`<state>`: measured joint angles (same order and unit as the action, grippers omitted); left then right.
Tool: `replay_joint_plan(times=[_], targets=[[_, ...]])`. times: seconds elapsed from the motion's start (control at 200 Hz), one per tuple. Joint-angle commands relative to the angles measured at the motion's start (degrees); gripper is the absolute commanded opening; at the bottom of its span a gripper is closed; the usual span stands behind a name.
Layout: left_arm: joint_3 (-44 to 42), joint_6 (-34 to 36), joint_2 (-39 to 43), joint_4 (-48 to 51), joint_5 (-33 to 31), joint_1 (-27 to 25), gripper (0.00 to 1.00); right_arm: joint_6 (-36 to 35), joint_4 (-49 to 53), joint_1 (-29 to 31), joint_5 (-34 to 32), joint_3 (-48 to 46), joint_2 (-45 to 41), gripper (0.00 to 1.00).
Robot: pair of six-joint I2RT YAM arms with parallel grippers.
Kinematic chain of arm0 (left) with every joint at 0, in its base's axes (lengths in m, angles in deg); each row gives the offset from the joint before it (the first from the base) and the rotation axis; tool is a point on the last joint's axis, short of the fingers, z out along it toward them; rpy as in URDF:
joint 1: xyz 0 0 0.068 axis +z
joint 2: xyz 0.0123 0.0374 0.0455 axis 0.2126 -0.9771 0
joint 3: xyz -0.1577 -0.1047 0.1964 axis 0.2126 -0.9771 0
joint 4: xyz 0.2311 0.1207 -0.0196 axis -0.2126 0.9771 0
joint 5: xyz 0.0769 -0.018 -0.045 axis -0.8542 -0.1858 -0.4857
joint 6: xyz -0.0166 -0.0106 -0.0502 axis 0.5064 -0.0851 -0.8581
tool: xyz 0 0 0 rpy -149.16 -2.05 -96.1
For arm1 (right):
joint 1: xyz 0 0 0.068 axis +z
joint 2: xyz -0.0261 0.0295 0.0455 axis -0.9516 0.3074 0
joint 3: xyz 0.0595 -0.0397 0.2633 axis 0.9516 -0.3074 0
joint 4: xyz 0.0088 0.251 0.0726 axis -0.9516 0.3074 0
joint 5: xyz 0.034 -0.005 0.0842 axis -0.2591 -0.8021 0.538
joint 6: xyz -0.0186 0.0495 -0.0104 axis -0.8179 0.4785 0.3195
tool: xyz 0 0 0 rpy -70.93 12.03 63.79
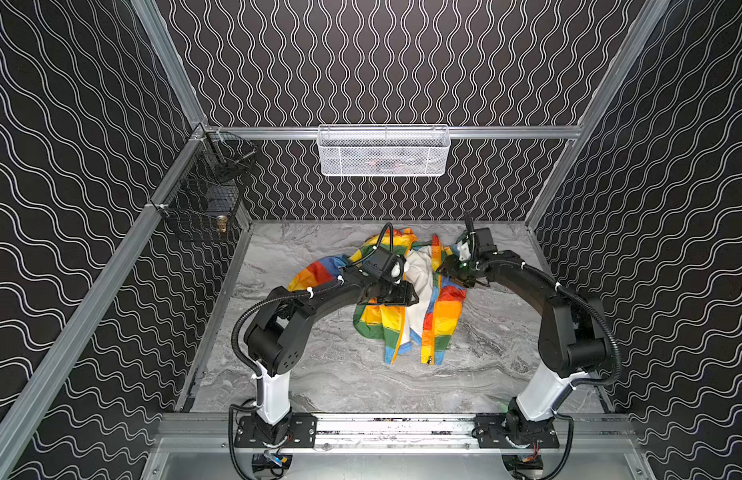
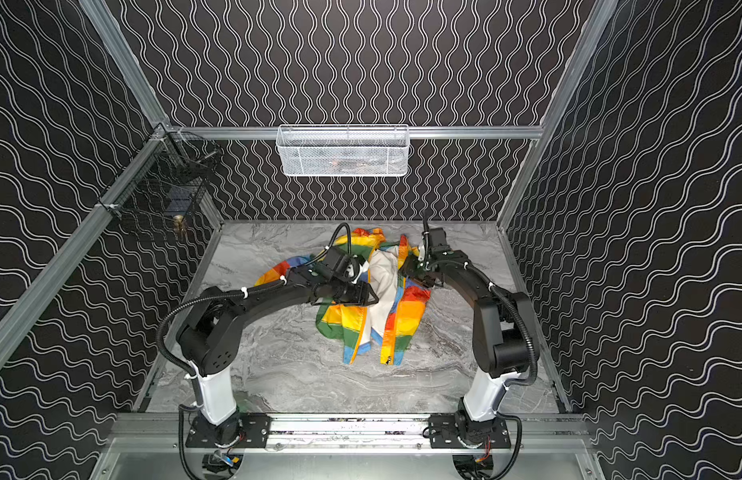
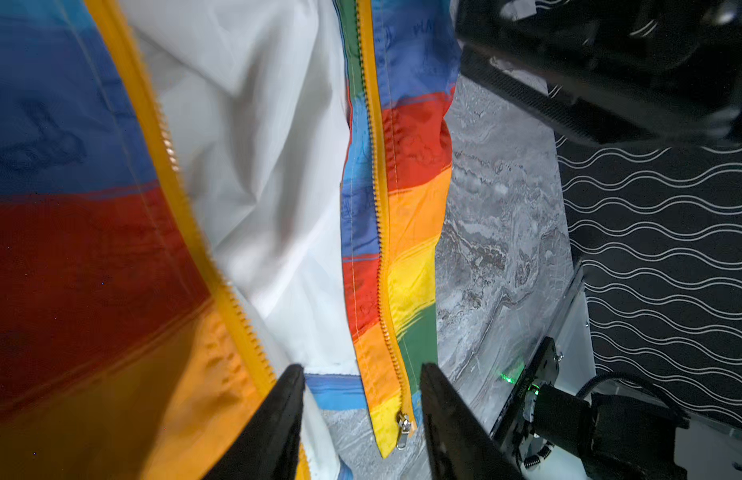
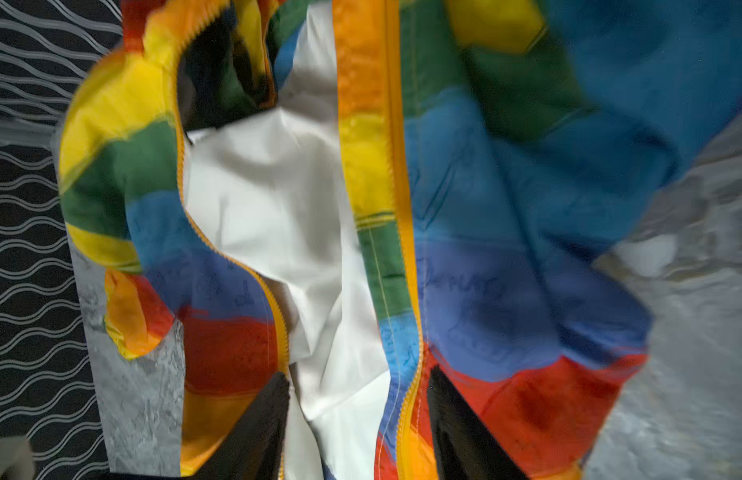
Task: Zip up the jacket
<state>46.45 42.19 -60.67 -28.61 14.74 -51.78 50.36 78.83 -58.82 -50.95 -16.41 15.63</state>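
The zipping has not begun. The jacket [image 1: 444, 316] lies front-up and wide open on the marble tabletop [image 1: 319, 374], straight out in front of the white mesh basket [image 1: 384, 151] that hangs on the back rail. Its hood end points toward the basket and its hem points away. The two front panels are spread apart, with the white lining [image 3: 257, 166] bare between them.

The metal zipper slider [image 3: 404, 428] sits at the very bottom of one orange zipper tape, at the hem corner farthest from the basket. The other tape's teeth [image 3: 219, 270] run free along the opposite panel edge, well apart from the slider, so the halves are not joined.

The left gripper [image 3: 361, 368] hangs over the jacket's middle with its jaws apart and nothing between them. The right gripper [image 4: 357, 374] hangs over the right-hand panel, its jaws also spread and gripping no cloth.

By my reading, everything remains to be done. The panels must be drawn together, the free end seated in the slider, and the slider pulled toward the basket end.
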Motion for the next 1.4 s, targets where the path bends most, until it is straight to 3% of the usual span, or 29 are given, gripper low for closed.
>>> replay_joint_plan(times=[0.0, 0.28, 0.656, 1.396], targets=[[-2.2, -3.3, 0.2, -5.3, 1.1, -1.1, 0.49, -0.7, -3.7, 1.6, 2.0, -2.0, -0.3, 0.55], [-6.5, -5.3, -0.7, -9.0, 2.2, -1.7, 0.48, 1.3, -4.2, 1.8, -2.4, -7.0, -0.2, 0.54], [-5.2, -5.4, -4.8, -9.6, 4.3, -1.8, 0.47, 2.0, -5.8, 1.0, -6.0, -10.6, 1.1, 0.57], [-1.2, -4.2, -10.9, -11.6, 6.9, -2.7, 0.49, 4.5, -9.8, -0.3, -0.1, -10.3, 5.2, 0.61]])
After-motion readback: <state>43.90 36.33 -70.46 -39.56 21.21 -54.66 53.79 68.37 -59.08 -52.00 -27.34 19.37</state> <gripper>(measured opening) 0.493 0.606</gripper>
